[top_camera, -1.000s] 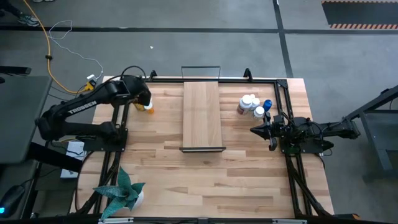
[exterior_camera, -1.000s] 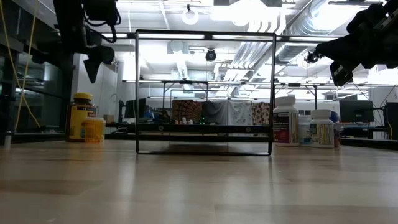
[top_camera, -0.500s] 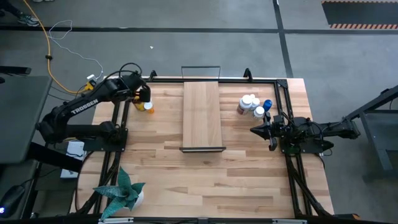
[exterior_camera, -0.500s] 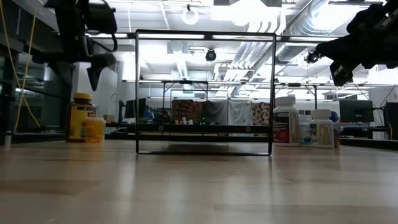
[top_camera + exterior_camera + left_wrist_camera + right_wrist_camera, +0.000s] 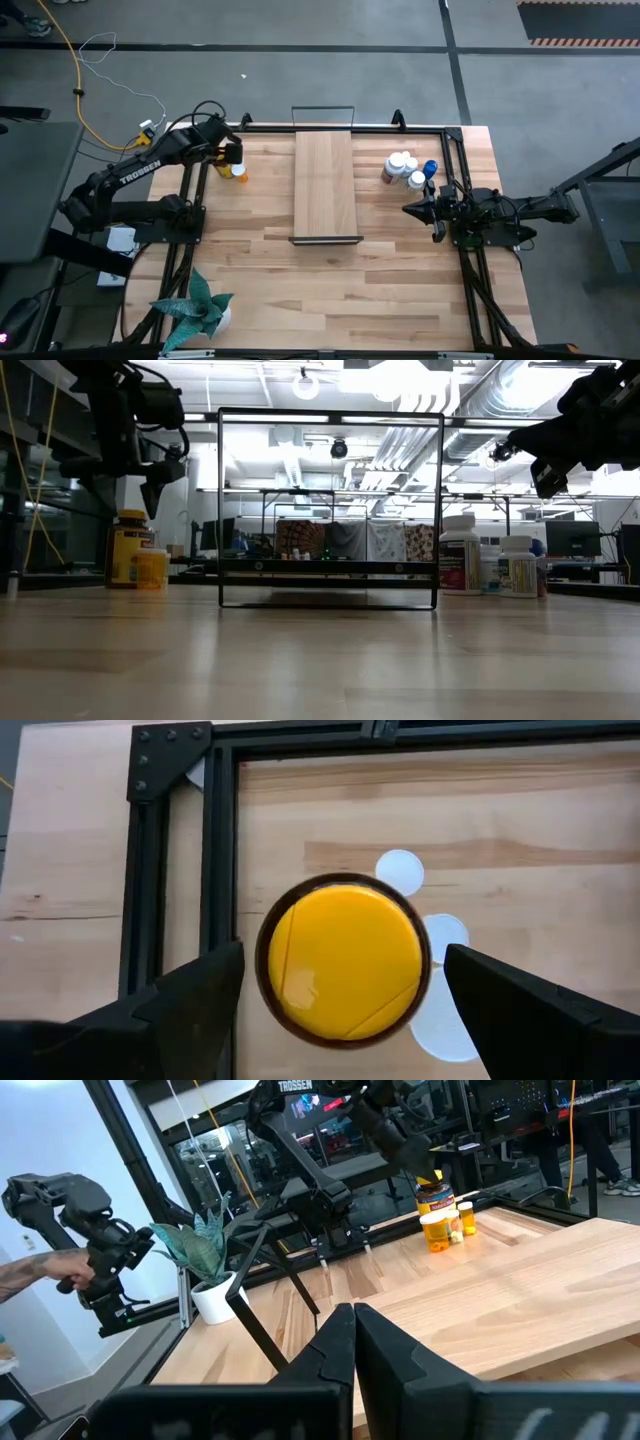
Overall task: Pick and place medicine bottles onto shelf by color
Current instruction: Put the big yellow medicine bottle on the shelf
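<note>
Left gripper (image 5: 340, 995) poised wide open directly above the amber bottle with yellow cap (image 5: 343, 960), gripping nothing, near the table's far left corner; small white-capped orange bottles (image 5: 150, 570) just beside it; white bottles (image 5: 404, 168) clustered right of the empty shelf (image 5: 326, 185); right gripper (image 5: 353, 1338) shut, empty, raised at the right edge.

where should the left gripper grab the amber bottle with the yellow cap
Probably at the round yellow cap of the amber bottle, coming straight down. It stands upright, and the open left gripper already hangs above with a finger on either side. Small white-capped bottles crowd one side, so a side approach looks risky.
</note>
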